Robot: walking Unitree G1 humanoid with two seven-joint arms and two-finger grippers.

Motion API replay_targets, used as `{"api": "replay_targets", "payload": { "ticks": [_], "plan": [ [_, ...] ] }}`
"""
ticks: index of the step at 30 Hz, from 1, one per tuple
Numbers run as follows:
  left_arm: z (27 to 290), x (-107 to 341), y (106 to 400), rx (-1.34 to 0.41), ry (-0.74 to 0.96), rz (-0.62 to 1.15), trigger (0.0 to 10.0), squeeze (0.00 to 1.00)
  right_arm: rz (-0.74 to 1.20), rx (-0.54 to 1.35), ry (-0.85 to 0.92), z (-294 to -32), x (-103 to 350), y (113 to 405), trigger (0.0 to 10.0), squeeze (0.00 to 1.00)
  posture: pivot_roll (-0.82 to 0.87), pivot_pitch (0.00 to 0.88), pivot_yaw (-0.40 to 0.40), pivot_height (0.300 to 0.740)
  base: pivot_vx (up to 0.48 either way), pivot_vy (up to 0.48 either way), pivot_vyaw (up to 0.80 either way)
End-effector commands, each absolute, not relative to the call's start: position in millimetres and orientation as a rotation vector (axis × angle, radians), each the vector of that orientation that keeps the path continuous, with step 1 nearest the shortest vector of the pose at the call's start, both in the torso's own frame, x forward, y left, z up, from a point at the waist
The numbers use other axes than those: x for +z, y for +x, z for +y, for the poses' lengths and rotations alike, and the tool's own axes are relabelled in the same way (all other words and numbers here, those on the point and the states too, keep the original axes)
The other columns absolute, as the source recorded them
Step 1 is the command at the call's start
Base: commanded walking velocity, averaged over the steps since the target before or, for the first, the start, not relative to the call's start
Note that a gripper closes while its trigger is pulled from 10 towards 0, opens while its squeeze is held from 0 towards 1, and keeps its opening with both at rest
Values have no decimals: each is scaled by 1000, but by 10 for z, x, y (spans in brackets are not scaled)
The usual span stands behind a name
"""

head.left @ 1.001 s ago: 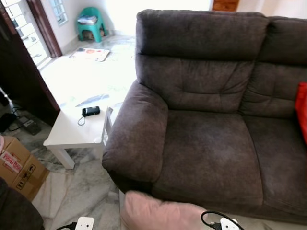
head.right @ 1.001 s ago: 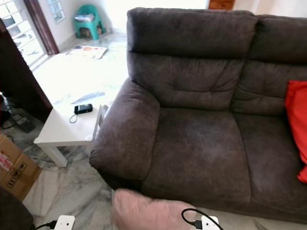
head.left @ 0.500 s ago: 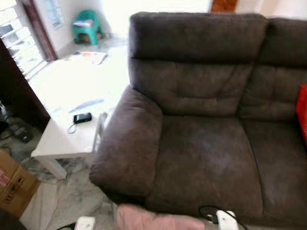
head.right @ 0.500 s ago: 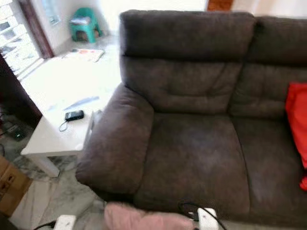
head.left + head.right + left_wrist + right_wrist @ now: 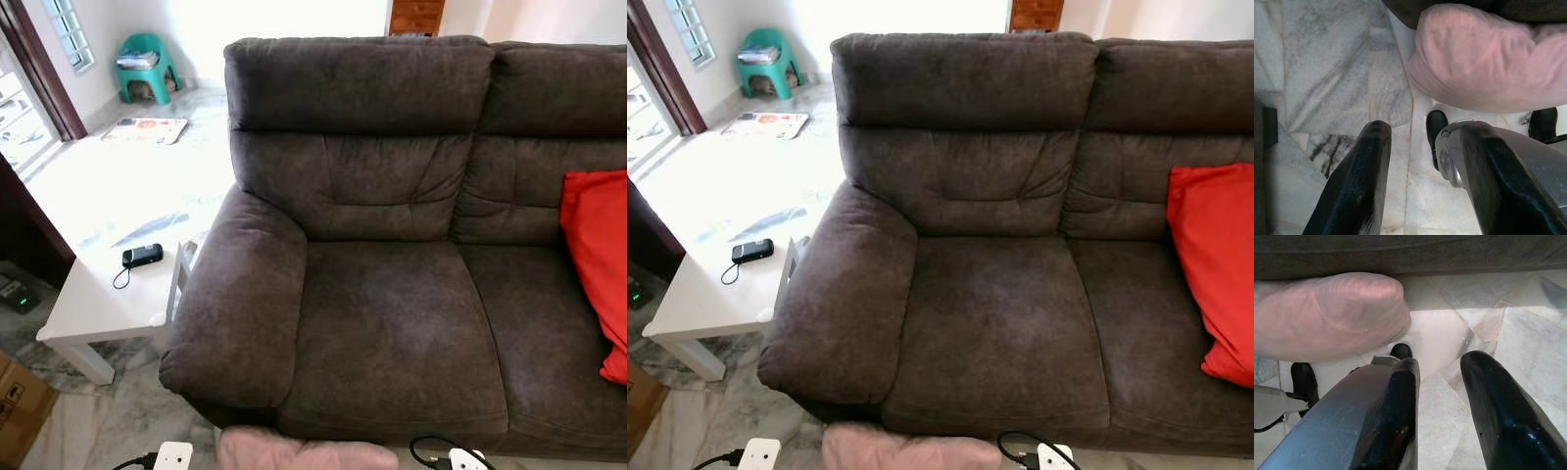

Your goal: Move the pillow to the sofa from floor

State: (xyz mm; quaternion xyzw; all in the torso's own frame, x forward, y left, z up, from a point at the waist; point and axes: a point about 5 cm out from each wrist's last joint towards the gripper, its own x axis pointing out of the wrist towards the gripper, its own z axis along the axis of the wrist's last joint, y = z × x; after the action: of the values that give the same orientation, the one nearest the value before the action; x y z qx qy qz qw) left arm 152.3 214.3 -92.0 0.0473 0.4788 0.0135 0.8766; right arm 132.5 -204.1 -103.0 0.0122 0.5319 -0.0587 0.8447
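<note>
1. While the robot looks down at the sofa (image 5: 392, 313), the pink pillow (image 5: 304, 454) sits low, right in front of the sofa's bottom edge
2. It looks soft, puffy and light, so it will likely squish and sag when squeezed
3. Both the left gripper (image 5: 1420, 147) and right gripper (image 5: 1442, 377) have fingers apart, holding nothing
4. Pinching one fat end from each side seems best

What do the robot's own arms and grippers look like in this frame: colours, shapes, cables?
Each gripper, left gripper and right gripper, has two long, glossy black, tapering fingers. A rounded silver arm link shows by the left fingers. In the head views, white wrist housings carry black cables.
</note>
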Motion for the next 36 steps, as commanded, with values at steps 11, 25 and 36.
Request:
{"api": "replay_targets", "payload": {
  "ticks": [11,25,36],
  "plan": [
    [2151,-935,1488,46,85,1017,10000,0,1116,-126,21,-2053,-1024,1334,10000,0,87,0,2,740,0,393,-285],
    [2164,-927,1494,35,104,1008,10000,0,1117,-131,28,-2043,-1026,1334,10000,0,88,0,7,740,0,69,0],
    [2189,-923,1494,38,132,1009,10000,0,1108,-131,40,-2031,-1024,1341,10000,0,89,0,10,740,0,0,0]
  ]
}}
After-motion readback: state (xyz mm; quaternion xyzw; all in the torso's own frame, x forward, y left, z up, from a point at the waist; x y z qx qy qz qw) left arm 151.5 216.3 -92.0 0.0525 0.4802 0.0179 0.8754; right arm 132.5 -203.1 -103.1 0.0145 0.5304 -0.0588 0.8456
